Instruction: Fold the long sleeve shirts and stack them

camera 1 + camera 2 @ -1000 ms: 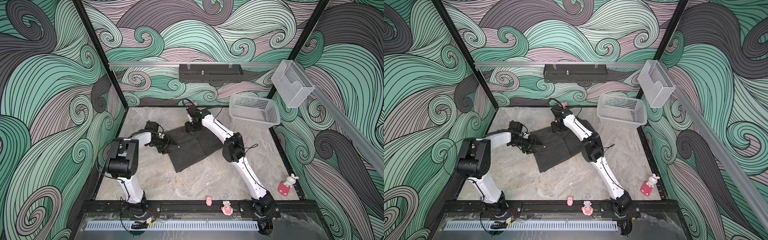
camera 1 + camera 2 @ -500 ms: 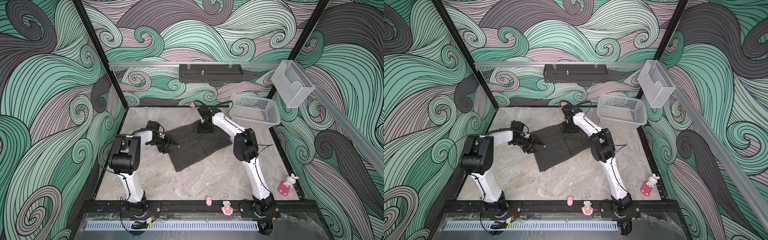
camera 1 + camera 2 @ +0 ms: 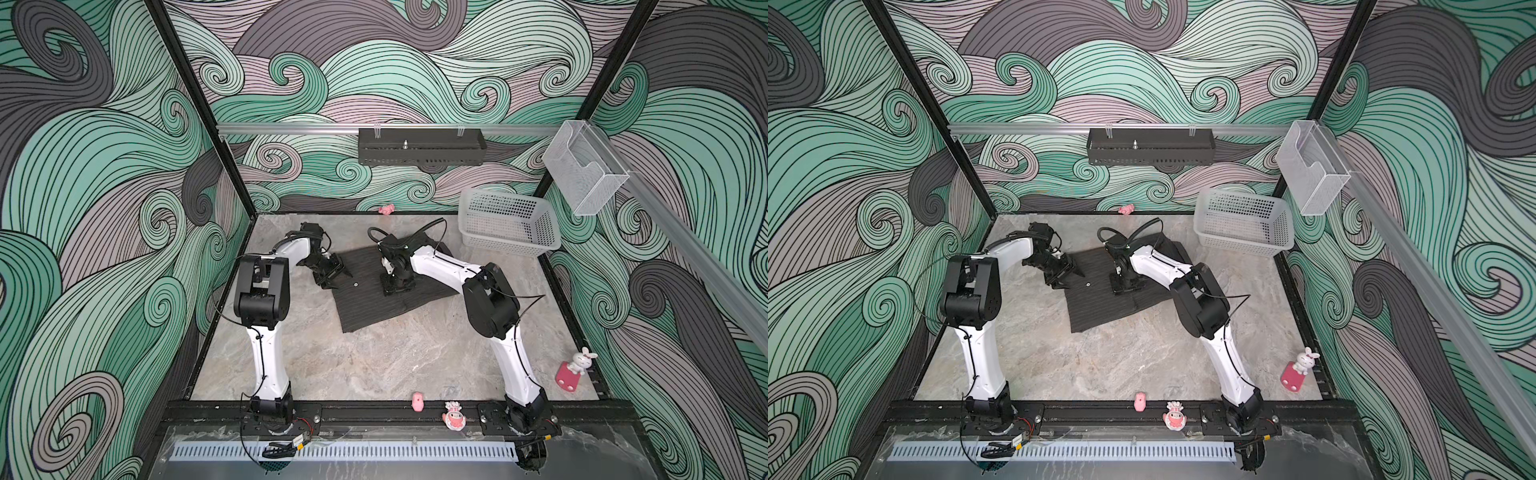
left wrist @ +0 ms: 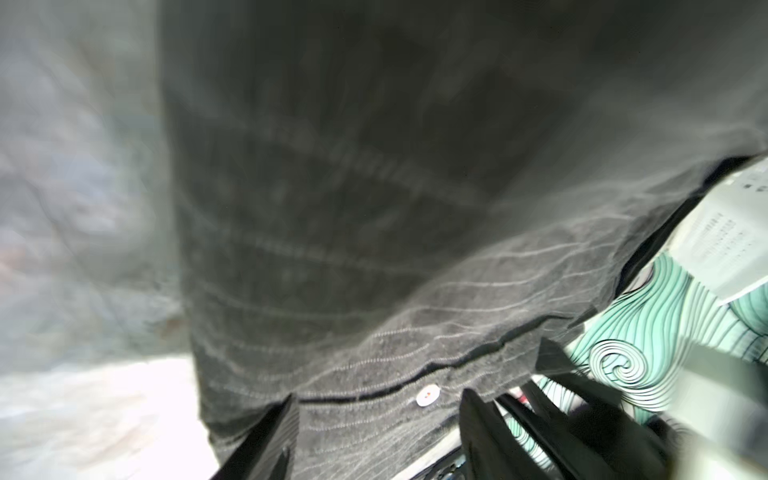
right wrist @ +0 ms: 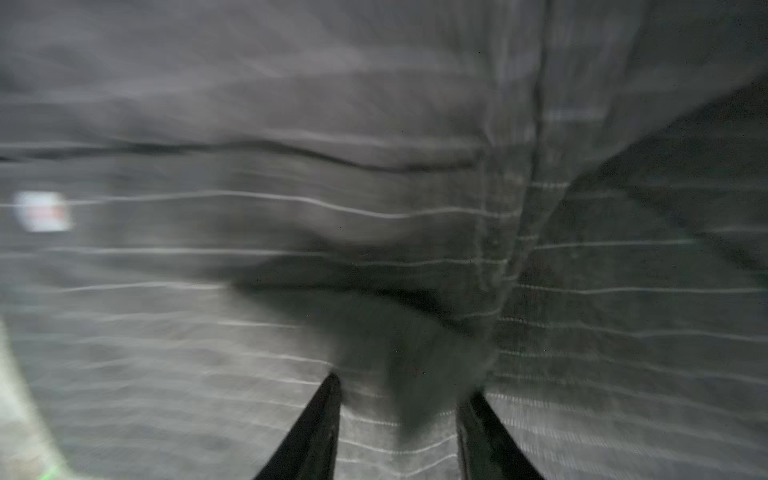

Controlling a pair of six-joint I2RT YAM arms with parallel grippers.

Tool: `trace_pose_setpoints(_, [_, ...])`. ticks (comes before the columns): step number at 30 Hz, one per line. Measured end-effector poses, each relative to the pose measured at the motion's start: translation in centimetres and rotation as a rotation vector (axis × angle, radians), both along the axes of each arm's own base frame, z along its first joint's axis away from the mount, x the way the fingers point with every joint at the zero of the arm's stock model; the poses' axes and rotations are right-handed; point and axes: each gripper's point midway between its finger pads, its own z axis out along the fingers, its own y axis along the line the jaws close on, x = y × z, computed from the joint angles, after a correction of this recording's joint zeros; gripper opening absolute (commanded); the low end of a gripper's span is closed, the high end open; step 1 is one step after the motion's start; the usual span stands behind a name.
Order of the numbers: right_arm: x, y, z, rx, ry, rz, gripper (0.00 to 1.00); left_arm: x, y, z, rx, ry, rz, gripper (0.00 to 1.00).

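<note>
A: what's on the table [image 3: 374, 374] rn?
B: shirt [image 3: 374, 309] lying flat toward 12 o'clock, basket [image 3: 511, 245] off its 2 o'clock
A: claws?
B: left claw [image 3: 337, 281] spread apart at the shirt's 9 o'clock edge; right claw [image 3: 398, 287] down on its middle, cloth bunched between its jaws, can't tell if it's actually pinched; tiny button [image 3: 356, 284] between the two claws

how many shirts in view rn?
1. The dark pinstriped shirt lies on the table, toward the back, left of the basket. Another could be hidden under it.
</note>
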Motion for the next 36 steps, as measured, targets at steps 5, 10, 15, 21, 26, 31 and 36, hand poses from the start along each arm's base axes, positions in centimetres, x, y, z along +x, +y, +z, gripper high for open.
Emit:
trace_pose_setpoints(5, [-1.3,-0.4,0.1,0.058,-0.017,-0.020,0.33,1.8,-0.2,0.9,-0.004,-0.027,-0.044,0.65])
trace_pose_setpoints(10, [-4.5,-0.9,0.0,0.082,0.014,-0.017,0.33,2.7,-0.9,0.5,-0.025,-0.021,-0.079,0.65])
trace_pose_setpoints(15, [-6.2,-0.4,0.3,0.085,0.038,-0.003,0.42,2.5,-1.7,0.0,-0.039,0.008,-0.108,0.65])
trace_pose_setpoints(21, [-5.1,0.0,3.3,0.098,-0.020,-0.008,0.49,2.2,-1.7,2.1,-0.043,-0.044,-0.126,0.73])
trace_pose_setpoints(26, [-1.5,2.6,8.9,0.238,-0.110,-0.039,0.46,-1.6,-0.3,7.1,-0.037,-0.153,-0.107,0.74])
trace_pose_setpoints(31, [1.7,3.7,9.5,0.347,-0.092,-0.110,0.41,-5.3,1.6,7.2,-0.024,-0.184,-0.071,0.74])
trace_pose_setpoints(36, [3.4,2.0,2.9,0.318,0.039,-0.218,0.38,-7.6,2.2,3.1,-0.011,-0.097,-0.061,0.74])
